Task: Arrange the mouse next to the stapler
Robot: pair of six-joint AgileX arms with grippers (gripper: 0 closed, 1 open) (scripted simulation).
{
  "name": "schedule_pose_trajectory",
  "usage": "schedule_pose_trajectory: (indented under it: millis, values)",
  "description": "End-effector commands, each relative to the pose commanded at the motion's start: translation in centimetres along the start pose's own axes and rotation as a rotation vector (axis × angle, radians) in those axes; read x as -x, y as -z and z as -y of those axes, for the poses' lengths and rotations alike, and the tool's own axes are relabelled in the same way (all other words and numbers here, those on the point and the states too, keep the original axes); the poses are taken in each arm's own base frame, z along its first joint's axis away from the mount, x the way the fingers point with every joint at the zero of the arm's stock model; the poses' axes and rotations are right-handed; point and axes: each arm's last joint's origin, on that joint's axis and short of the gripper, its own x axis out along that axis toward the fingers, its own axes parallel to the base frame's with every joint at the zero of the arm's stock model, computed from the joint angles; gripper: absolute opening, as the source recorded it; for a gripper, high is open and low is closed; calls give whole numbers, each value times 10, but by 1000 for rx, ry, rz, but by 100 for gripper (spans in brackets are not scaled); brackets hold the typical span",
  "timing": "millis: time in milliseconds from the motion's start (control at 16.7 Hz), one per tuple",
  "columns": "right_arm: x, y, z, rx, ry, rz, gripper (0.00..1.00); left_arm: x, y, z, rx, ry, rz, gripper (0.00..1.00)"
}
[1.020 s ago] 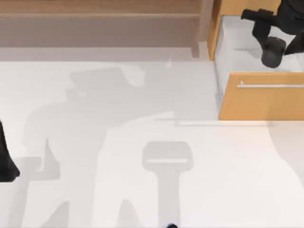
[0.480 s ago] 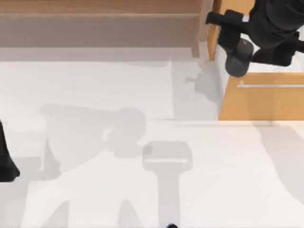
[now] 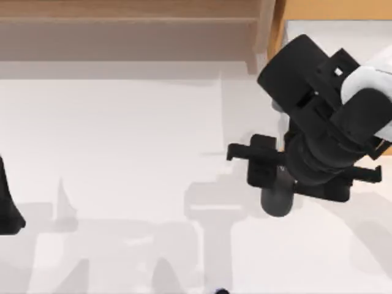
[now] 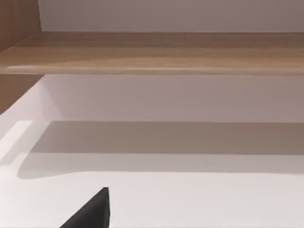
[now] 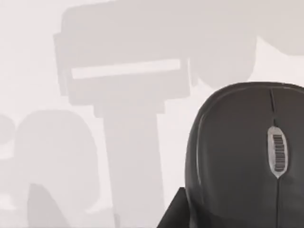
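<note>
Bright, even, diffuse light from above over the white tabletop (image 3: 122,122) — no glare, no hot spots. Soft grey shadows pooled along the tabletop's near edge and toward its middle, blocky and arm-shaped, with slightly feathered borders. A paler band of shade under the wooden shelf (image 3: 122,18) at the far edge. In the right wrist view, faint sheen along the curved top of the mouse (image 5: 247,152) — scroll wheel crisp, shadows beyond it softer. Mild softness throughout; no visible bending at the picture edges.
</note>
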Motion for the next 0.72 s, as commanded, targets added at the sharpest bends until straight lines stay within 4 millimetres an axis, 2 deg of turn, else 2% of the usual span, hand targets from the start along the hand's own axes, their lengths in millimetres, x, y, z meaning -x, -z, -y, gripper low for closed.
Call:
schedule_pose_trajectory:
  millis: [180,360,540,720]
  values:
    - [-16,46,8,48,43,-65,0,0,0,0,0,0,0,100]
    - [-30,84,22,93,95,-115,0,0,0,0,0,0,0,100]
    - [-40,109,35,127,139,-146,0,0,0,0,0,0,0,100]
    - [-44,121,43,144,162,-160,0,0,0,0,0,0,0,100]
